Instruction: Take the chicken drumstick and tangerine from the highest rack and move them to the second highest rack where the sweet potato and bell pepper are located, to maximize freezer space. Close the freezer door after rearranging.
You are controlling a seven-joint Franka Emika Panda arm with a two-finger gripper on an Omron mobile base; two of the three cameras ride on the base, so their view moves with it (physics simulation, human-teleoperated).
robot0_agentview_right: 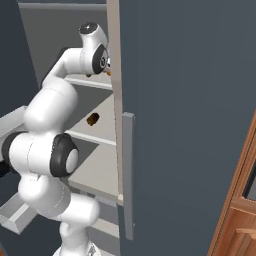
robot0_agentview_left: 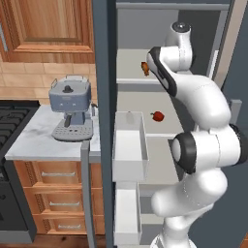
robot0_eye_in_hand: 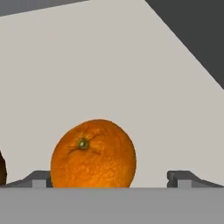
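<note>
Hand view: tangerine (robot0_eye_in_hand: 92,154) lies between the spread, empty fingers (robot0_eye_in_hand: 40,179), offset toward the nine o'clock finger; roughly round, stem facing the camera.

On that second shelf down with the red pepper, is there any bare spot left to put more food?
Yes. The second rack lies mostly bare: the bell pepper sits alone, with open shelf toward the door bin. The sweet potato has bare shelf around it too. The arm crowds the right side.
</note>
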